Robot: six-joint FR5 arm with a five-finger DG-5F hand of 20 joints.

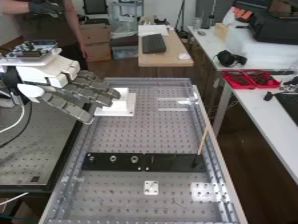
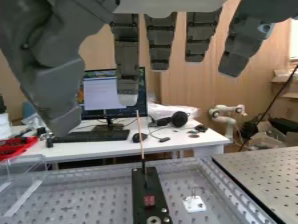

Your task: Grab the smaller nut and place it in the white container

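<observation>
The smaller nut (image 1: 91, 158) stands on the flat black bar (image 1: 174, 163), in one row with the larger nut (image 1: 113, 158) and the bearing (image 1: 134, 159). Farther along the bench is the white container (image 1: 121, 107), and near it is the hand (image 1: 83, 91), its fingers straight and spread apart. A thin stick (image 1: 203, 140) rises from the bar's other end.
</observation>
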